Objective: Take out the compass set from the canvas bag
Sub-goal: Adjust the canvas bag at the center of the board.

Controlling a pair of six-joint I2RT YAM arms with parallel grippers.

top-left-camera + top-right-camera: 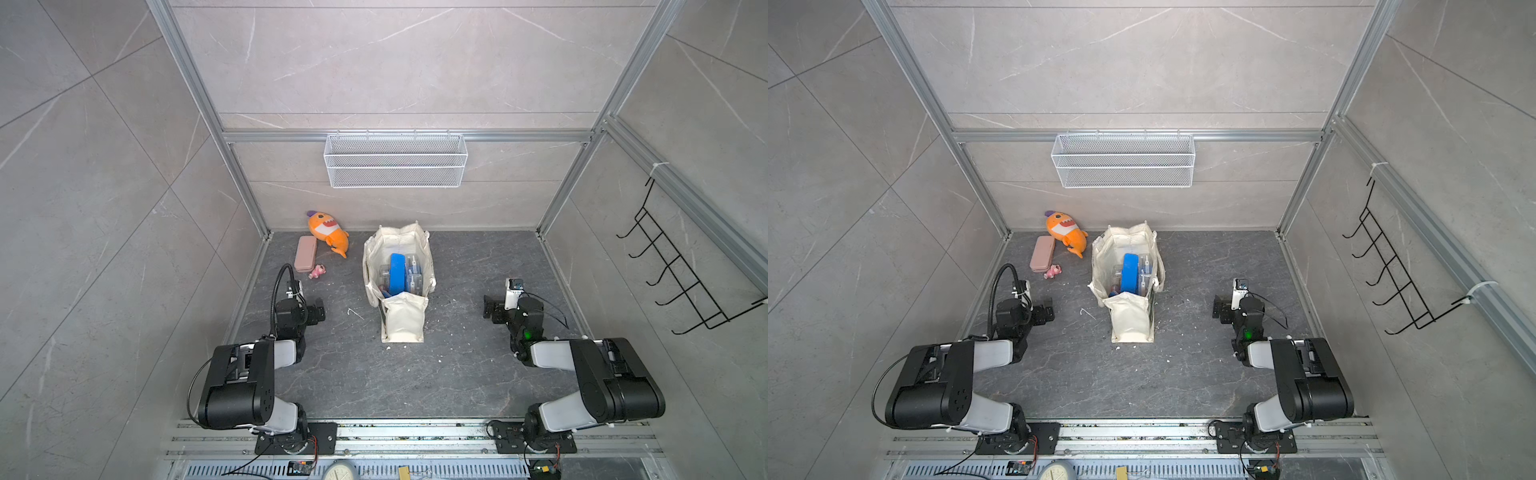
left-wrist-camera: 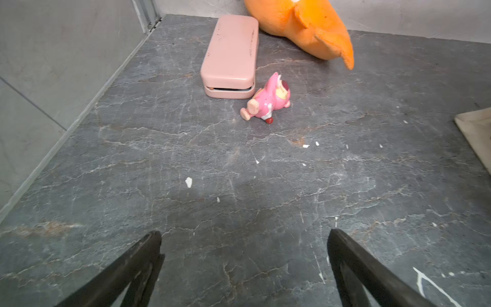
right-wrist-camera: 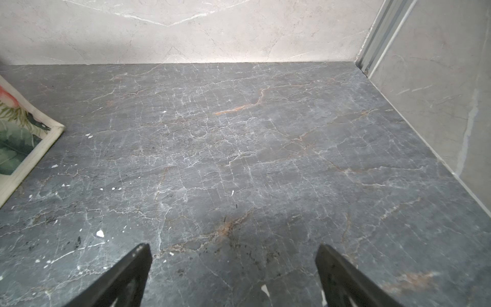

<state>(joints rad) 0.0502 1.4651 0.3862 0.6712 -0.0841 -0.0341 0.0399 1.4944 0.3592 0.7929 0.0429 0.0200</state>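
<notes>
My left gripper (image 2: 244, 235) and right gripper (image 3: 233, 248) both gape empty, flanking the bag (image 1: 370, 257), which stands open-mouthed between them for a downward reach. The compass set (image 1: 412, 270), probably that clear case, lies inside.

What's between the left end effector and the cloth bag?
Just bare tabletop with white flecks separates the left end effector from the canvas bag, in both top views.
</notes>
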